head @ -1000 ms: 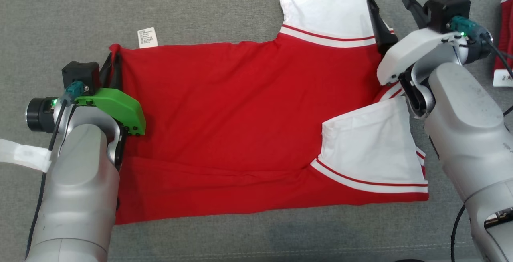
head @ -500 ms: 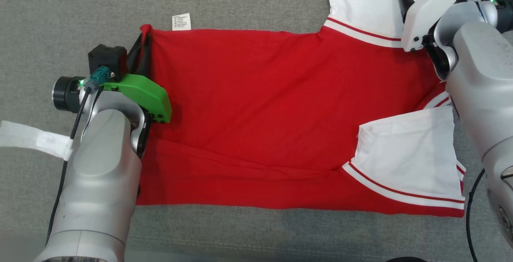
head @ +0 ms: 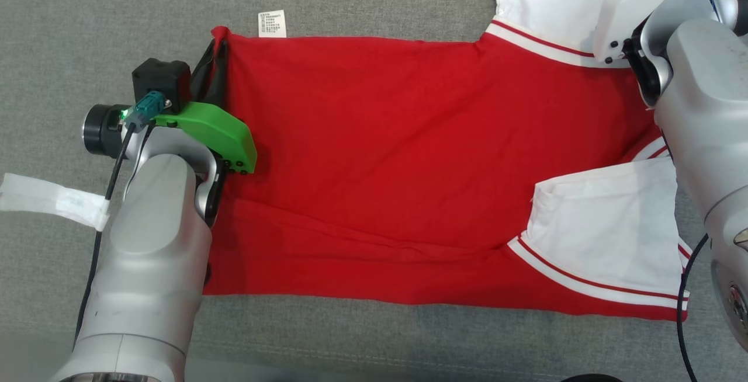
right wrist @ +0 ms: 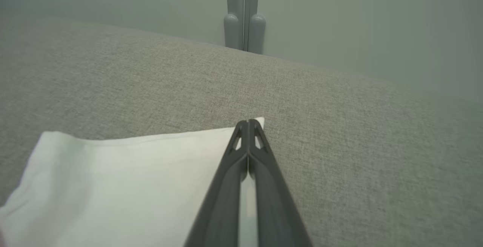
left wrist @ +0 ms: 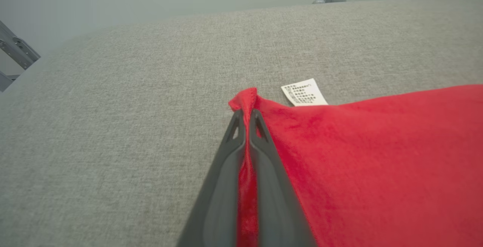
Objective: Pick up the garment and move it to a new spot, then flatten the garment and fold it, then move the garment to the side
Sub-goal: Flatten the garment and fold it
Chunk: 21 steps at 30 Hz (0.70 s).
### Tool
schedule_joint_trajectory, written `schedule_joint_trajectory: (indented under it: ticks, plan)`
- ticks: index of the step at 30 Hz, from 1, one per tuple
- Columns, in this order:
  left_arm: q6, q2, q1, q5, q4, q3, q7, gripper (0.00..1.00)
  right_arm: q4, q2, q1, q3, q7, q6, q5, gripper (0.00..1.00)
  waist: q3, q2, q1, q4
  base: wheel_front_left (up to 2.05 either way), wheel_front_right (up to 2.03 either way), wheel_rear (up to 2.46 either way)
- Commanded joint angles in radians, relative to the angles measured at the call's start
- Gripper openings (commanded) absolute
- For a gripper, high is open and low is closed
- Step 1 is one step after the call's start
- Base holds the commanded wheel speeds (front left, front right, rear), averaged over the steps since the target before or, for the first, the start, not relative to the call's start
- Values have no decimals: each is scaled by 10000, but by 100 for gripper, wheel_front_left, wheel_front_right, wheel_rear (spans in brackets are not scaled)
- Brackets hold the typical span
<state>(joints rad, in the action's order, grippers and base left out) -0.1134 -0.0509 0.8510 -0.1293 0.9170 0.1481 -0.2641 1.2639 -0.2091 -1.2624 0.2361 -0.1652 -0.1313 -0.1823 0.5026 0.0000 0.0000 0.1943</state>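
At the left, the left fingers (left wrist: 246,115) are clamped tight on the red hem corner of the garment (head: 380,136), and a pinch of cloth pokes up past their tips. We see the garment spread lengthwise across the grey counter (head: 117,8), with its hem to the left and its sleeves to the right. It lies mostly flat, with one long crease running near its lower edge. A white label (head: 272,24) juts from the garment's far edge onto the counter, just beside the pinched corner. Moving right, the red body gives way to two white sleeves, each trimmed with a red-and-white band. The far sleeve (head: 549,2) lies flat toward the top right, and the near sleeve (head: 608,236) is folded in over the red cloth. At the far right, the right fingers (right wrist: 248,126) are pressed together on the outer corner of the far sleeve. White cloth shows between them, and a tip of it peeks out beside them.
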Motion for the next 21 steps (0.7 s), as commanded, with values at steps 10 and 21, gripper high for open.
schedule_joint_trajectory:
  ticks: [10,21]
  plan:
    - [58,-97,-160,108,-13,-176,3,0,169,-12,246,-288,-428,14,-84,36,-274,0,0,-215,0,0,0]
    - [1,-35,93,101,-153,30,3,0,235,-66,34,-583,-276,14,89,100,-96,0,0,91,0,0,0]
